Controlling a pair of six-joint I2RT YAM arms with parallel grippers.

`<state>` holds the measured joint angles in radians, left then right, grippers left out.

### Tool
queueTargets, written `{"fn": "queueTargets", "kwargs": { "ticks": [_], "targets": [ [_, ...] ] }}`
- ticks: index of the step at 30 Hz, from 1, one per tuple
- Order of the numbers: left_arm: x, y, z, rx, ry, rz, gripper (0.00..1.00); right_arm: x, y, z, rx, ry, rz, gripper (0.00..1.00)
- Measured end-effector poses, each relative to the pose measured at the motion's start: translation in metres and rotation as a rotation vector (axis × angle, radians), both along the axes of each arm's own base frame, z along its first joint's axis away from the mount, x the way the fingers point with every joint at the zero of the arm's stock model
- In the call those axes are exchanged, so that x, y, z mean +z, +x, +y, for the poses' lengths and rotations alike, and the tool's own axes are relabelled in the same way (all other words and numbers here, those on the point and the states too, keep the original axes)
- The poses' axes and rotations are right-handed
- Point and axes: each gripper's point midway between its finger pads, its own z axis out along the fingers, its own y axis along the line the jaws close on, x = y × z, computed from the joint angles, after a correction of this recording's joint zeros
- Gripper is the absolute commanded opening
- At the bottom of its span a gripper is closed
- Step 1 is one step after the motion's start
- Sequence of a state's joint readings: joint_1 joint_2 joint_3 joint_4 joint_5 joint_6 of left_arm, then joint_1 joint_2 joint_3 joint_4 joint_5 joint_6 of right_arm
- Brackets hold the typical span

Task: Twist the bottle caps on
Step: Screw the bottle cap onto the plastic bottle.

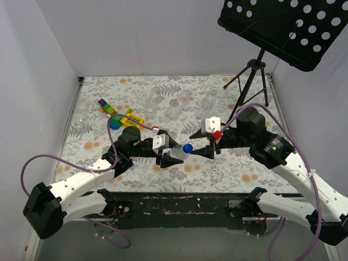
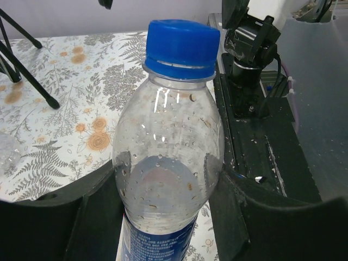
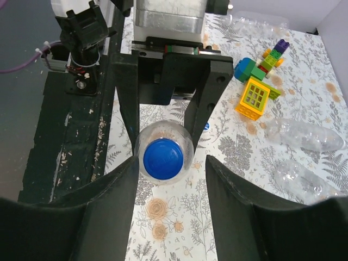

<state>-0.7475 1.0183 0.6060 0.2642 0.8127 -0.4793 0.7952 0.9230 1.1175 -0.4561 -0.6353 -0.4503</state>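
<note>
Bottle [image 2: 168,163] base past the bottom edge of the left wrist view, label [image 2: 157,242] print illegibly small.

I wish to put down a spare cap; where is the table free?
Free: the front strip of cloth between the held bottle and the near table edge. Crowded: the back, with lying bottles, toy blocks at back left and the tripod at back right.

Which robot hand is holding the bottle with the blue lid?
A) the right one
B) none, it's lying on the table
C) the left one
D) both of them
C: the left gripper is clamped on both sides of the bottle, while the right gripper is open, its fingers clear of the blue cap.
</note>
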Motion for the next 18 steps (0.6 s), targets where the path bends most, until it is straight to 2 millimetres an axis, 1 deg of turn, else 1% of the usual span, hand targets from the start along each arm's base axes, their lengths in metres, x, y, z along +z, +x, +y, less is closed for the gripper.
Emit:
{"fn": "queueTargets", "kwargs": {
  "ticks": [4,14,18],
  "targets": [
    [-0.003,-0.002,-0.001,-0.015,0.010,0.014,0.24,-0.001,-0.003,0.004,0.037,-0.003,0.011,0.53],
    [-0.001,-0.004,-0.001,-0.026,0.009,0.015,0.24,-0.007,-0.010,0.008,0.099,-0.013,0.039,0.55],
    [-0.001,-0.004,-0.001,-0.025,0.008,0.021,0.24,-0.007,-0.012,0.009,0.109,-0.011,0.040,0.51]
  ]
}}
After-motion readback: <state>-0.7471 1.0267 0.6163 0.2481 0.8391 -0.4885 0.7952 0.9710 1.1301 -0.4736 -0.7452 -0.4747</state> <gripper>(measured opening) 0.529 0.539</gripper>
